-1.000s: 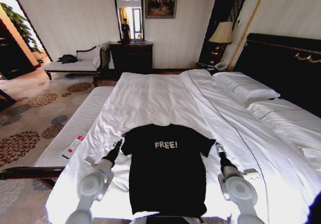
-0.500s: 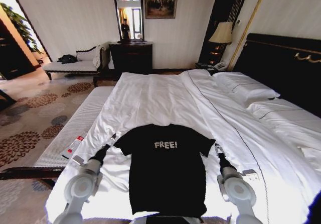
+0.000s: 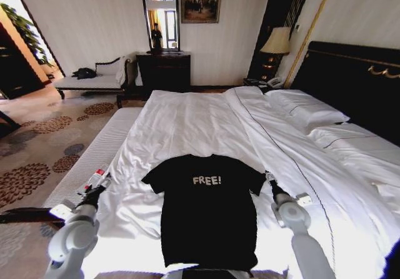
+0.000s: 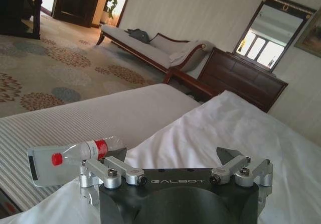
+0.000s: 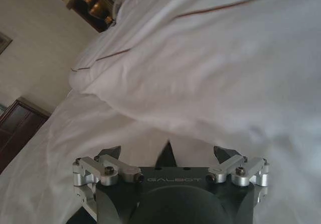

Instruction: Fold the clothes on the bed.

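Observation:
The clothes, one black T-shirt [image 3: 206, 216] with white "FREE!" lettering, lie flat and face up on the white bed [image 3: 187, 119], sleeves spread. My left gripper [image 3: 103, 182] is off to the shirt's left, over the bed's edge and apart from the fabric. In the left wrist view this gripper [image 4: 170, 156] is open with nothing between its fingers. My right gripper [image 3: 269, 177] is at the tip of the shirt's right sleeve. It is open in the right wrist view [image 5: 167, 153], where a dark sliver of sleeve [image 5: 164, 158] lies between the fingers.
A white-cushioned bench [image 3: 103, 151] runs along the bed's left side, with a clear red-capped bottle [image 3: 92, 180] [image 4: 75, 156] lying on it close to my left gripper. Pillows [image 3: 306, 110] and a dark headboard [image 3: 356, 79] are to the right. A dresser [image 3: 164, 69] stands at the far wall.
My left arm has swung out to the left, away from the shirt's left sleeve toward the bench. The sleeve now lies spread. My right gripper has edged toward the right sleeve.

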You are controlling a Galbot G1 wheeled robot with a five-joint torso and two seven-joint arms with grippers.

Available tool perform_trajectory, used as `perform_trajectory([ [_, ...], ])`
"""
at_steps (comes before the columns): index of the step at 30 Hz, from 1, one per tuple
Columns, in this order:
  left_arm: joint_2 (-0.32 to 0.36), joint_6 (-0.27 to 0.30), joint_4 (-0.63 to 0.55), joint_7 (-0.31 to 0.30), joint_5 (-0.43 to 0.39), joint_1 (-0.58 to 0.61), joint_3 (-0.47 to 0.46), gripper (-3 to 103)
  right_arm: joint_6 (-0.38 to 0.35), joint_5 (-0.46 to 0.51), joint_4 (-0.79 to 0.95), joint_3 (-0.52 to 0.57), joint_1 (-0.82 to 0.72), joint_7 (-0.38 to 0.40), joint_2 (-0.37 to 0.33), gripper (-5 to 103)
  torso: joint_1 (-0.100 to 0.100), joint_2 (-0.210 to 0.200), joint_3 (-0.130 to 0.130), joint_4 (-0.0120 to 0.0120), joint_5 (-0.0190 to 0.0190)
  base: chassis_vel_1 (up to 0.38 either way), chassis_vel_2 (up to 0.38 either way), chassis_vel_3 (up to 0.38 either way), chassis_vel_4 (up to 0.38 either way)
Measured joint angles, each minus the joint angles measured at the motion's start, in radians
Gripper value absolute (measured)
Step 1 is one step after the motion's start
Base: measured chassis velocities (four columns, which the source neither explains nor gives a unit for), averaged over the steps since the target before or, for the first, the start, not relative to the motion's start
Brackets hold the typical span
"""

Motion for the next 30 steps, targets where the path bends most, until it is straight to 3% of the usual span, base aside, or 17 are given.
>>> perform_trajectory([
  [6, -0.012, 0.009, -0.027, -0.01, -0.007, 0.006, 0.003, 100, 0.012, -0.025, -0.1, -0.028, 0.067, -0.048, -0.049, 100, 0.0, 0.0, 0.0, -0.0001, -0.0001, 0.0, 0.0, 0.0, 0.0],
  [10, -0.016, 0.012, -0.036, -0.015, -0.006, 0.006, 0.01, 100, 0.013, -0.024, -0.105, -0.031, 0.071, -0.05, -0.054, 103, 0.0, 0.0, 0.0, -0.0001, 0.0, 0.0, 0.0, 0.0, 0.0],
  [12, -0.016, 0.013, -0.039, -0.017, -0.006, 0.006, 0.012, 100, 0.013, -0.024, -0.105, -0.032, 0.069, -0.05, -0.053, 100, 0.0, 0.0, 0.0, -0.0001, -0.0001, 0.0, 0.0, 0.0, 0.0],
  [17, -0.02, 0.018, -0.058, -0.023, -0.004, 0.011, 0.02, 100, 0.013, -0.024, -0.1, -0.037, 0.062, -0.054, -0.047, 85, 0.0, 0.0, 0.0, -0.0003, 0.0, 0.0, 0.0, 0.0, 0.0],
  [21, -0.022, 0.019, -0.075, -0.024, -0.004, 0.019, 0.019, 100, 0.013, -0.022, -0.1, -0.042, 0.06, -0.052, -0.048, 65, 0.0, 0.0, 0.0, -0.0002, -0.0002, 0.0, 0.0, 0.0, 0.0],
  [23, -0.022, 0.019, -0.078, -0.024, -0.004, 0.02, 0.018, 100, 0.013, -0.021, -0.1, -0.043, 0.059, -0.05, -0.048, 65, 0.0, 0.0, 0.0, -0.0002, -0.0002, 0.0, 0.0, 0.0, 0.0],
  [27, -0.022, 0.019, -0.083, -0.025, -0.005, 0.026, 0.013, 100, 0.012, -0.017, -0.083, -0.042, 0.044, -0.047, -0.038, 42, 0.0, 0.0, 0.0, -0.0001, -0.0001, 0.0, 0.0, 0.0, 0.0],
  [30, -0.025, 0.019, -0.083, -0.025, -0.005, 0.027, 0.013, 100, 0.011, -0.017, -0.066, -0.04, 0.032, -0.047, -0.034, 42, 0.0, 0.0, 0.0, -0.0002, -0.0002, 0.0, 0.0, 0.0, 0.0],
])
